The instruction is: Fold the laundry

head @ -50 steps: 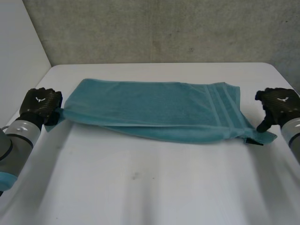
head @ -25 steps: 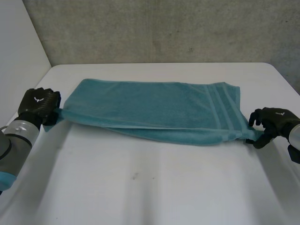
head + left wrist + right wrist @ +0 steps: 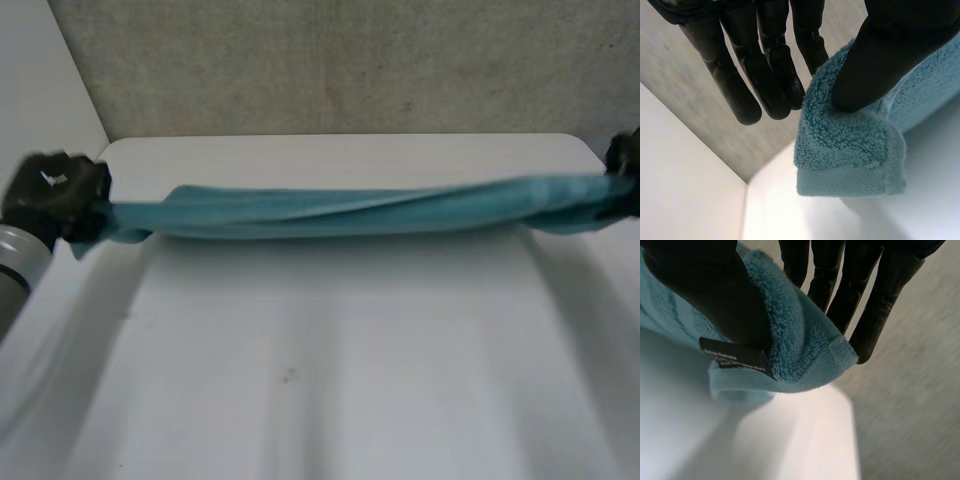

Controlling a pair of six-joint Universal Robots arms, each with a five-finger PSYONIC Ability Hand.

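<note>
A teal towel (image 3: 350, 212) hangs stretched in a long, slightly twisted band above the white table (image 3: 320, 380), from one side to the other. My left hand (image 3: 55, 190) pinches its left end: in the left wrist view the thumb presses the towel corner (image 3: 850, 150) against the fingers (image 3: 765, 75). My right hand (image 3: 625, 170) holds the right end at the table's far right. In the right wrist view its thumb clamps the towel corner (image 3: 805, 355), which carries a black label (image 3: 735, 360), against the fingers (image 3: 860, 300).
A grey concrete wall (image 3: 350, 60) stands behind the table. A white panel (image 3: 40, 80) rises at the left. The table's rounded far corners lie just behind both hands.
My right hand came down onto the towel's near right corner, closed on it, and both hands lifted the towel off the table into a taut band.
</note>
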